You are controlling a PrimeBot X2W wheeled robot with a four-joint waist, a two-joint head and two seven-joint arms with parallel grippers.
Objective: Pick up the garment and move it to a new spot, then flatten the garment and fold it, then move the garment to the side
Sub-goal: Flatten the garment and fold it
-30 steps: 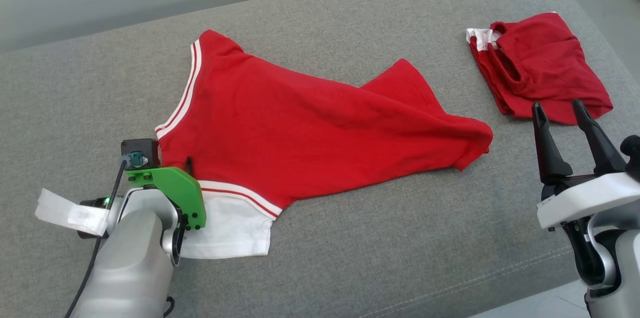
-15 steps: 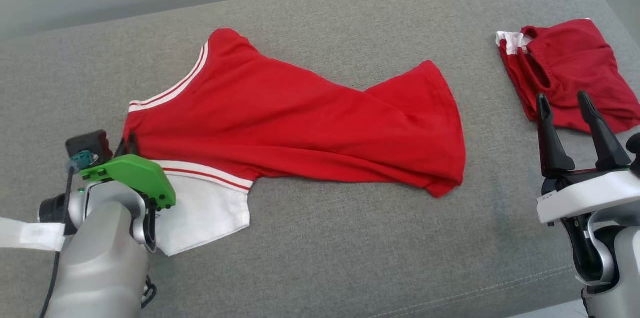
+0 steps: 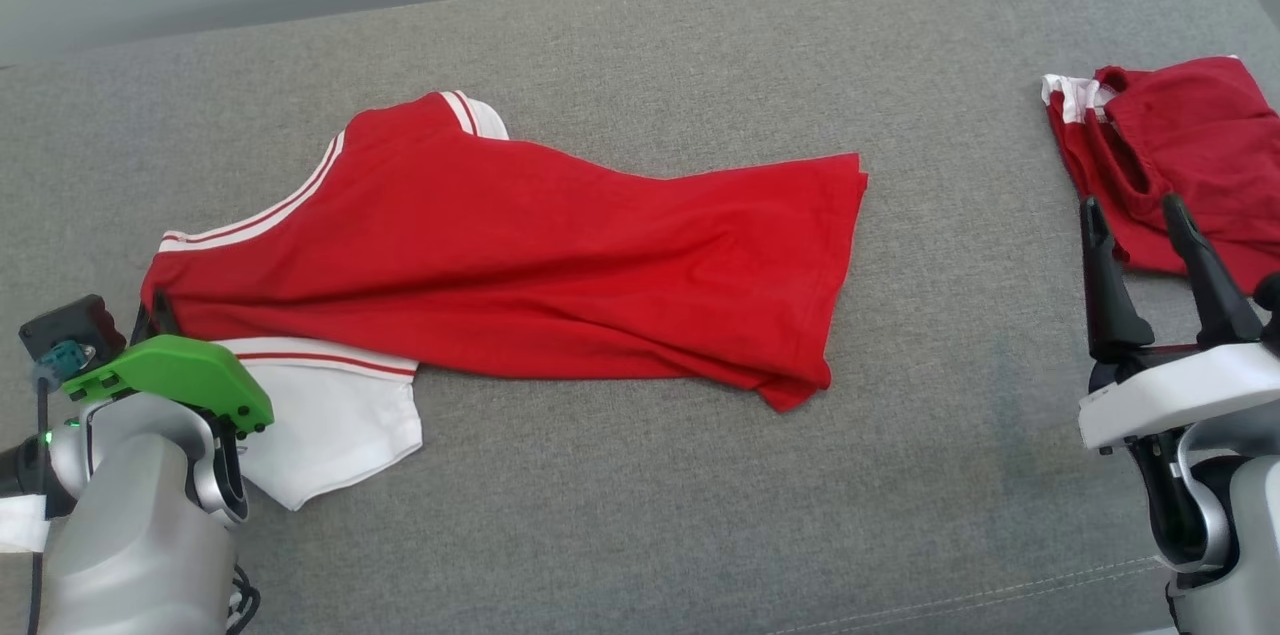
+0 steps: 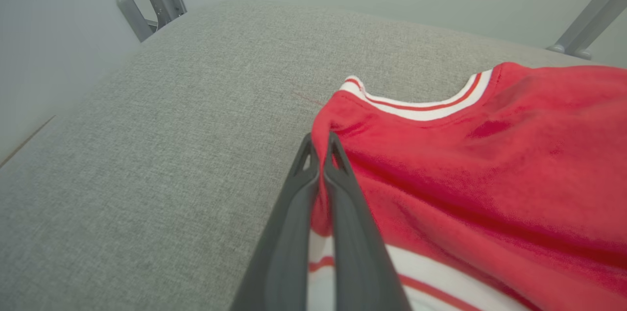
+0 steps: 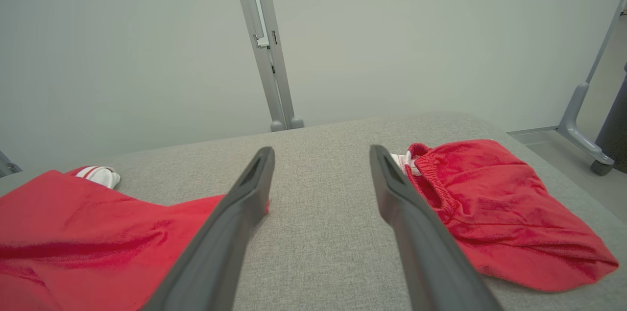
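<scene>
The red shirt point(image 3: 520, 255) lies spread on the grey cushion point(image 3: 640, 515), left of the middle in the head view. Its long axis runs almost straight across, left to right, dipping a touch toward the robot at the right end. The neck end points to the robot's left, where the white-and-red striped collar trim point(image 3: 250, 218) shows. One white sleeve point(image 3: 330, 415) is splayed toward the robot just below it, and a second sleeve tip point(image 3: 478, 113) peeks over the far edge. The hem point(image 3: 845, 265) faces right, its near corner bunched into a fold.

Over to the left gripper point(image 3: 155, 315): it is clamped on the shirt at the shoulder, just beside the collar. In the left wrist view its two dark fingers point(image 4: 352, 232) press flat together, with a ridge of red cloth caught between the tips (no daylight between them at all).

The right gripper point(image 3: 1131, 210) sits at the lower right, above the cushion and well apart from the hem. Its jaws are spread wide with nothing between them. Beyond it, at the far right of the cushion, lies a folded red garment point(image 3: 1190, 145), its gathered waistband turned toward the shirt. The fingertips overlap its near edge in the head view, but whether they touch it cannot be told.
</scene>
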